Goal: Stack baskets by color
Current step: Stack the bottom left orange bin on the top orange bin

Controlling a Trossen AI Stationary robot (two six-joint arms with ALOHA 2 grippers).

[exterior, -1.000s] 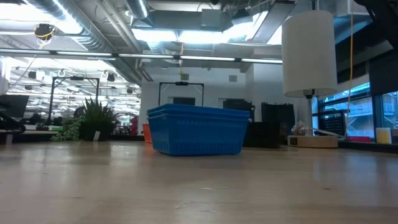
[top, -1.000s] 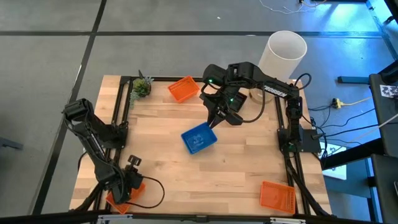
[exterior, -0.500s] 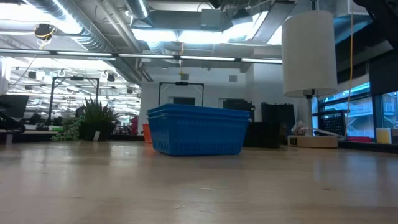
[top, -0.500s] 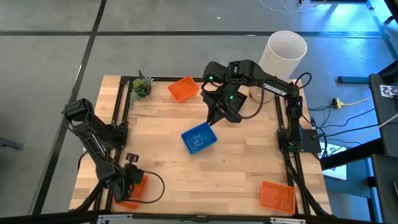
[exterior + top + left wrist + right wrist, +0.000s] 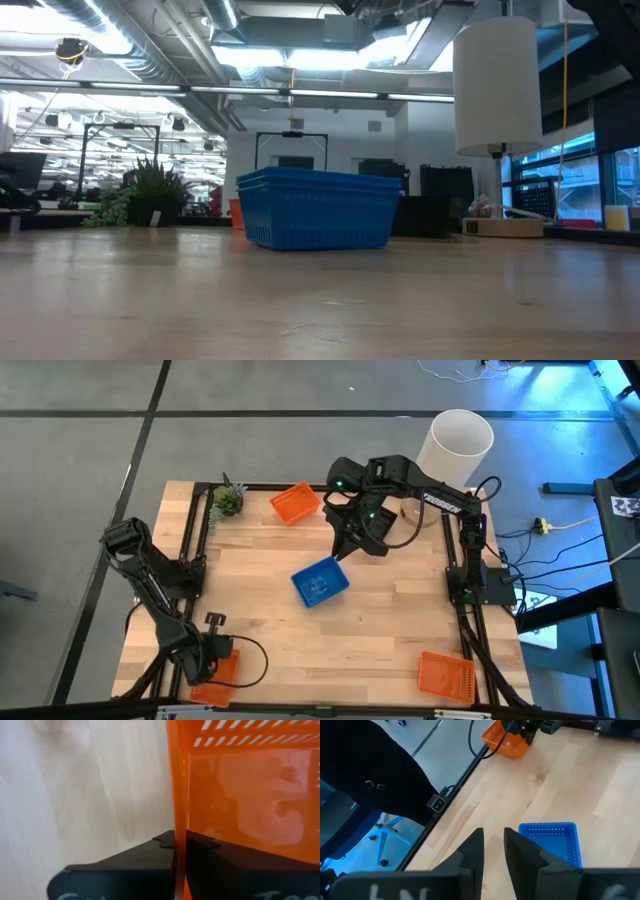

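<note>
Wooden tabletop point(image 5: 380, 630) in a black frame, grey floor around it; the low view looks across the wood into a lit office.

Left hand point(image 5: 222, 660): lower left of the high view, at the tabletop's near corner. Its fingers point(image 5: 125, 870) are pressed together on the thin wall of an orange basket point(image 5: 212, 672); the left wrist view shows that wall clamped between them.

Right hand point(image 5: 343, 553): centre of the high view, hanging well above the upper right corner of the blue basket point(image 5: 320, 582). Fingers stand slightly apart, pinching nothing.

Second orange basket point(image 5: 296, 503): upper middle, near the small green plant point(image 5: 227, 499).

Third orange basket point(image 5: 445, 675): lower right corner.

Tall white cylinder point(image 5: 456, 445): upper right, on the tabletop's far right corner.

Low view: blue basket reads as two nested rims.
</note>
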